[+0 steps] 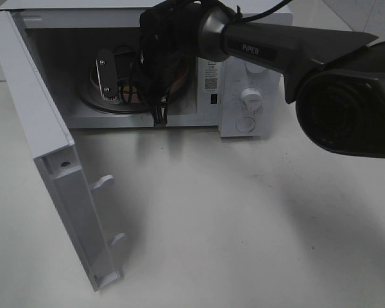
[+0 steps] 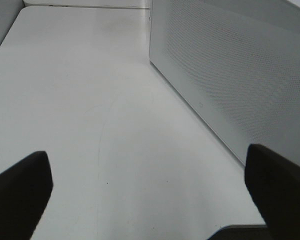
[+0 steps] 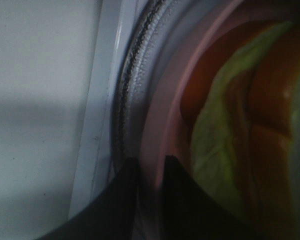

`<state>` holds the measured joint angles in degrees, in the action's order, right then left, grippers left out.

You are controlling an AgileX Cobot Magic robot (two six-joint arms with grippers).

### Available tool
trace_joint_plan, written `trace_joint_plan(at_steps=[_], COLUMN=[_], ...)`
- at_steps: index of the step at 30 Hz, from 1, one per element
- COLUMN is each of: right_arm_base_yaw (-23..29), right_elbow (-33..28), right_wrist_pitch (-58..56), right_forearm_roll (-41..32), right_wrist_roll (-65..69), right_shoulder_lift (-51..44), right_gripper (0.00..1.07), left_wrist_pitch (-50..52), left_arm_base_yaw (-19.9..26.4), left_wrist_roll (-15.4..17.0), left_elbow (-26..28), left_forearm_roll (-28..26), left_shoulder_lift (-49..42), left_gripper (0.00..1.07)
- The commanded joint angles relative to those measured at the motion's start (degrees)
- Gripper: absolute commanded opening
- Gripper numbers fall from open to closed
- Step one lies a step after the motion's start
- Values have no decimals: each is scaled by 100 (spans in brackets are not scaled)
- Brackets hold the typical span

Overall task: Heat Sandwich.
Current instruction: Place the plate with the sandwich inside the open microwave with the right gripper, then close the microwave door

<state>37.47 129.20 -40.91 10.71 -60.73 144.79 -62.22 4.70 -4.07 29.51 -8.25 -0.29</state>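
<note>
The sandwich [image 3: 250, 125] lies on a round pink plate [image 3: 157, 130] inside the open microwave [image 1: 244, 70]; its pale green lettuce and reddish-brown filling take up the right side of the right wrist view. My right gripper [image 3: 151, 172] is shut on the plate's rim, one finger on each side of it, over the glass turntable [image 3: 127, 85]. In the exterior high view the right gripper [image 1: 155, 96] reaches into the cavity and hides most of the plate [image 1: 183, 80] and the sandwich. My left gripper [image 2: 147, 200] is open and empty over bare table beside the microwave's perforated side wall [image 2: 230, 75].
The microwave door [image 1: 51, 167] stands swung open at the left, its latch hooks facing the table. The control panel with its white dial [image 1: 251, 97] is to the right of the cavity. The right arm [image 1: 321, 64] crosses the upper right. White table [image 1: 231, 218] lies in front.
</note>
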Motion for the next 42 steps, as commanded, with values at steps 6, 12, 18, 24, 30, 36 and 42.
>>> trace_joint_plan(at_steps=[6,12,18,24,30,36,42], right_arm_base_yaw=[17,17,17,17,17,17,17], right_elbow=[34,-665,-1364,-1851,-2664,-3449,-4062], right_wrist_pitch=[-40,355,831,1089,1564,1982,2212], right_forearm_roll=[-46,-183,-195,-246,-332,-315,-315], right_wrist_roll=[246,252,246,252,252,252,252], right_shoulder_lift=[-34,-418,-802,-1071,-1524,-2005,-2435], right_gripper=[48,68,73,73,73,73,73], left_wrist_pitch=[63,63,63,63,63,63,63], left_arm_base_yaw=[-17,-17,-17,-17,-17,-17,-17], left_wrist_roll=[34,34,34,34,34,34,34], left_elbow=[0,0,0,0,0,0,0], left_forearm_roll=[11,11,11,11,11,11,11], left_shoulder_lift=[-97,-97,-97,-97,-97,-97,-97], left_gripper=[98,98,98,98,98,98,98])
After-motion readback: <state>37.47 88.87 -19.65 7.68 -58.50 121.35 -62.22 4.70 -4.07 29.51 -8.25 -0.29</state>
